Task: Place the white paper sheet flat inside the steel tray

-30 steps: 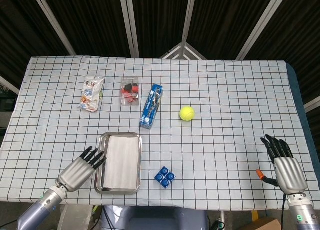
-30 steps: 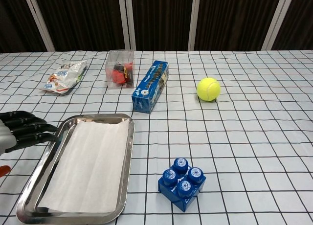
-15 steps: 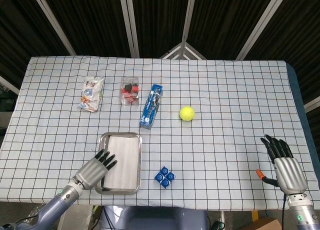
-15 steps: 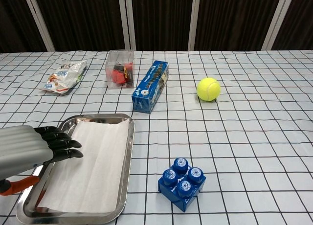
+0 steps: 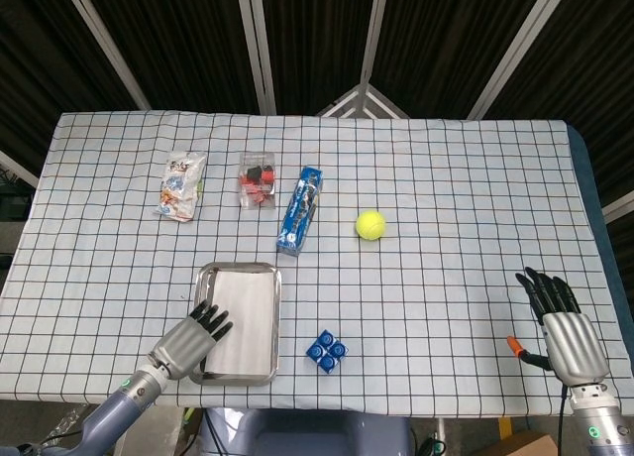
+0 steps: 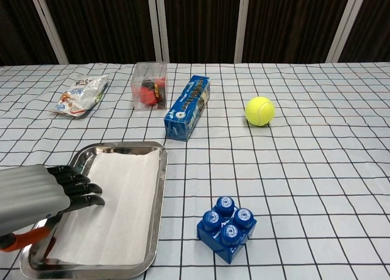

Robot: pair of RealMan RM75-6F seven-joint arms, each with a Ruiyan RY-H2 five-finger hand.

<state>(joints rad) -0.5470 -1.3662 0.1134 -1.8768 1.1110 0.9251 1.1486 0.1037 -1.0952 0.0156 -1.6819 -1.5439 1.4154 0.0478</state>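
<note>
The white paper sheet [image 5: 246, 312] [image 6: 113, 204] lies flat inside the steel tray [image 5: 270, 322] [image 6: 157, 201] at the table's near left. My left hand [image 5: 191, 340] [image 6: 36, 198] rests on the tray's near left part, fingers stretched out and apart on the paper, holding nothing. It hides the tray's left rim in the chest view. My right hand [image 5: 563, 327] hovers open at the table's near right edge, far from the tray; only the head view shows it.
A blue block [image 5: 326, 351] [image 6: 226, 227] sits just right of the tray. Further back are a blue box [image 5: 300, 210] [image 6: 188, 107], a yellow tennis ball [image 5: 370, 224] [image 6: 259, 111], a clear box of red pieces [image 5: 258, 179] [image 6: 150, 85] and a snack bag [image 5: 181, 185] [image 6: 80, 95].
My left hand has moved from beside the tray's left rim to over the tray and the paper, then came down onto the paper. The right hand stayed still.
</note>
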